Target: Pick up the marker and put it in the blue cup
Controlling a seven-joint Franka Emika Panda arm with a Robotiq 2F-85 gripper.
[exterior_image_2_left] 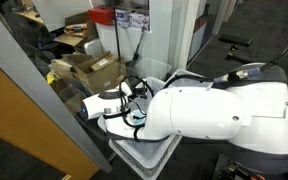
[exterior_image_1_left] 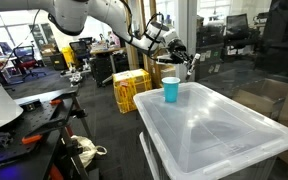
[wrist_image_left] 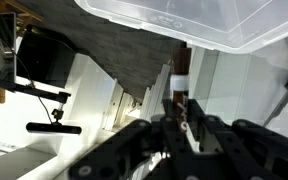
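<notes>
Pickup looks done: gripper (wrist_image_left: 181, 120) pinches the marker (wrist_image_left: 180, 90), held aloft near the blue cup (exterior_image_1_left: 171, 90). Remaining: position over cup, release.

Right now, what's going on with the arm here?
The gripper is up in the air near the blue cup, which stands upright on the clear bin lid. The wrist view shows the marker pinched between the fingers, so it looks picked up. It is not yet in the cup.
</notes>
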